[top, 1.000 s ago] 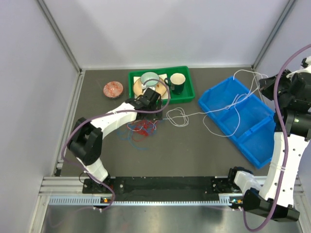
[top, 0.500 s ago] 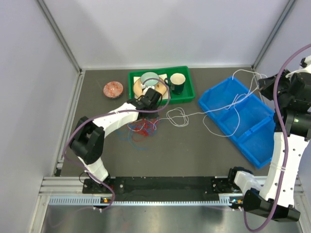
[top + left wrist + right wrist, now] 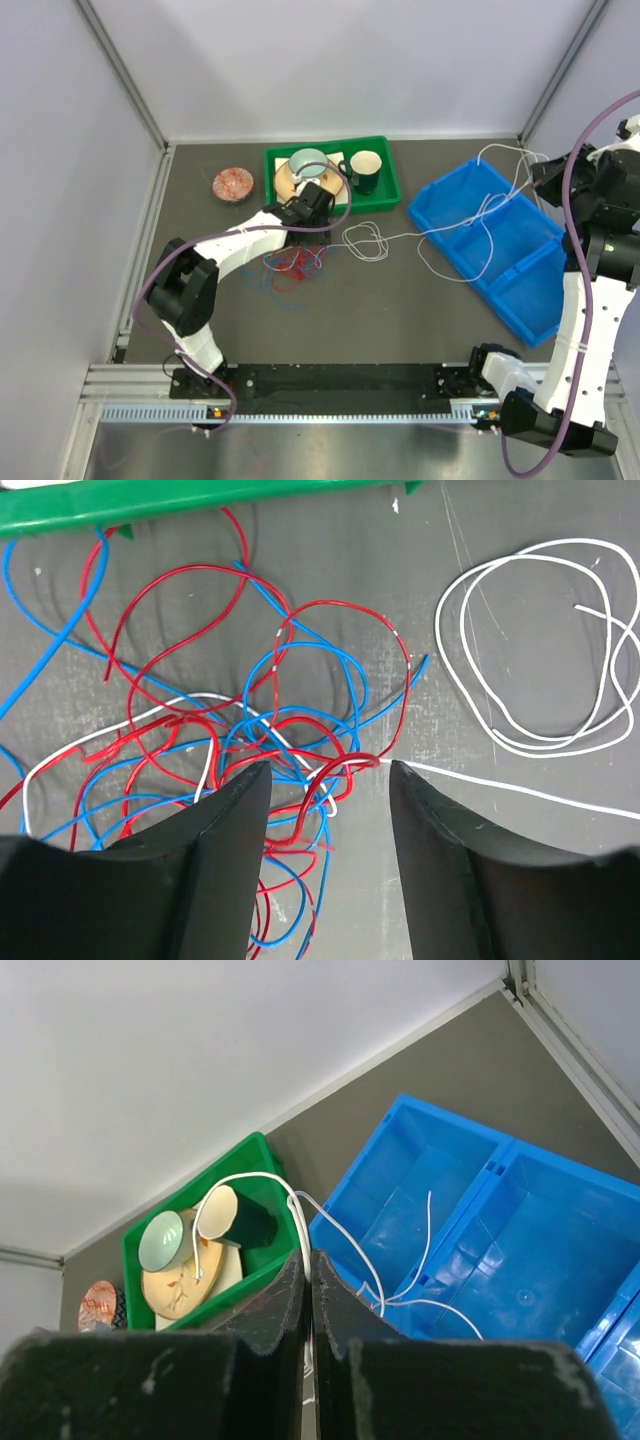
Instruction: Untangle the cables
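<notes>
The red and blue cables (image 3: 293, 265) lie knotted together on the dark table just in front of the green tray. My left gripper (image 3: 312, 232) hovers over that tangle (image 3: 270, 730) and is open. A raised red loop (image 3: 345, 763) and some blue strands lie between its fingers (image 3: 235, 810), unclamped. The white cable (image 3: 520, 789) leaves the tangle to the right, passes a separate white coil, crosses the blue bin and rises to my right gripper (image 3: 543, 172). In the right wrist view that gripper (image 3: 309, 1255) is shut on the white cable (image 3: 245, 1175).
A green tray (image 3: 375, 145) at the back holds a plate, a pale bowl and a dark mug (image 3: 365, 170). A small red bowl (image 3: 233, 183) sits to its left. A blue three-compartment bin (image 3: 500, 270) stands at the right, under the white cable.
The left arm's elbow has shifted slightly right while its gripper stays over the tangle. The right arm and the white cable have not moved.
</notes>
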`<state>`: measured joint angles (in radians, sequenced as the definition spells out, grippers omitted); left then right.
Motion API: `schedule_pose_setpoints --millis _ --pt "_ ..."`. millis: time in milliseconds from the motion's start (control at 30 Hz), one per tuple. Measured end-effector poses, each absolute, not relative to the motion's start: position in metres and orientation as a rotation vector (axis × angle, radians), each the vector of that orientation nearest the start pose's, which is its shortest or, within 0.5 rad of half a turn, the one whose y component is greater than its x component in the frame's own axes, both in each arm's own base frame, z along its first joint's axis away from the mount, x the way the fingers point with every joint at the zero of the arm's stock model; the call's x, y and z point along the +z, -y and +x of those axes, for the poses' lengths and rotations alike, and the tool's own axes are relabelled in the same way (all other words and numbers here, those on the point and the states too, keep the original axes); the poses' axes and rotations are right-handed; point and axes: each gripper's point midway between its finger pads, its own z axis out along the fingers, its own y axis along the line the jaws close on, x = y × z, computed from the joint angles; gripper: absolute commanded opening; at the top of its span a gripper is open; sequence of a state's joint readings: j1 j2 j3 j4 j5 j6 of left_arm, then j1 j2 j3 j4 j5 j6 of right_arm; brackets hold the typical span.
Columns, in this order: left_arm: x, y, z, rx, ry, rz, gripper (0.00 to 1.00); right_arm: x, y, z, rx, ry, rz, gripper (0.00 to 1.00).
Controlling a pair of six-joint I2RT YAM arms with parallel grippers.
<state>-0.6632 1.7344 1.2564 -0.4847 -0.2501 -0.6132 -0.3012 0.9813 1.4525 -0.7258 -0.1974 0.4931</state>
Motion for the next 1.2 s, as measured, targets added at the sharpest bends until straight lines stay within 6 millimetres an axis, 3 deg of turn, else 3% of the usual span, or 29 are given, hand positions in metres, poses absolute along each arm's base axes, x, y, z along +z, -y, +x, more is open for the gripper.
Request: schedule_pose_setpoints --millis 33,67,167,333,467,533,600,667,767,833,1000,1100,1200 --pt "0.089 0.245 0.346 -0.218 -2.505 -0.035 0.52 0.401 0.034 0.292 0.316 -1.738 0.577 0.0" --pt "0.087 0.246 0.346 -0.22 -2.507 -0.032 0.33 0.401 0.034 0.292 0.317 -1.738 0.577 0.0" --pt "0.076 0.249 0.347 -0.212 -2.529 -0.023 0.0 0.401 0.034 0.292 0.319 -1.739 0.575 0.0" --pt "0.062 0.244 0.347 -0.181 -2.567 -0.016 0.0 0.401 0.033 0.293 0.321 -1.741 0.575 0.0" --pt "0.077 0.223 0.361 -0.242 -2.552 -0.118 0.0 0.401 0.033 0.292 0.321 -1.74 0.574 0.0" --pt "0.094 0.199 0.368 -0.288 -2.514 -0.219 0.0 0.405 0.033 0.291 0.321 -1.733 0.571 0.0" --pt "0.119 0.161 0.374 -0.337 -2.434 -0.359 0.0 0.414 0.032 0.288 0.322 -1.719 0.564 0.0" --pt "0.143 0.122 0.378 -0.337 -2.339 -0.481 0.0 0.43 0.03 0.283 0.32 -1.686 0.55 0.0" --pt "0.158 0.09 0.377 -0.325 -2.267 -0.573 0.0 0.461 0.028 0.273 0.313 -1.621 0.526 0.0" --pt "0.151 0.079 0.376 -0.315 -2.269 -0.615 0.0 0.49 0.028 0.264 0.297 -1.557 0.508 0.0" --pt "0.101 0.054 0.358 -0.248 -2.374 -0.73 0.0 0.547 0.031 0.244 0.258 -1.423 0.485 0.0" --pt "0.084 0.047 0.349 -0.219 -2.417 -0.767 0.0 0.571 0.033 0.236 0.239 -1.368 0.483 0.0" --pt "0.081 0.043 0.345 -0.21 -2.426 -0.781 0.0 0.586 0.036 0.236 0.227 -1.34 0.487 0.0"
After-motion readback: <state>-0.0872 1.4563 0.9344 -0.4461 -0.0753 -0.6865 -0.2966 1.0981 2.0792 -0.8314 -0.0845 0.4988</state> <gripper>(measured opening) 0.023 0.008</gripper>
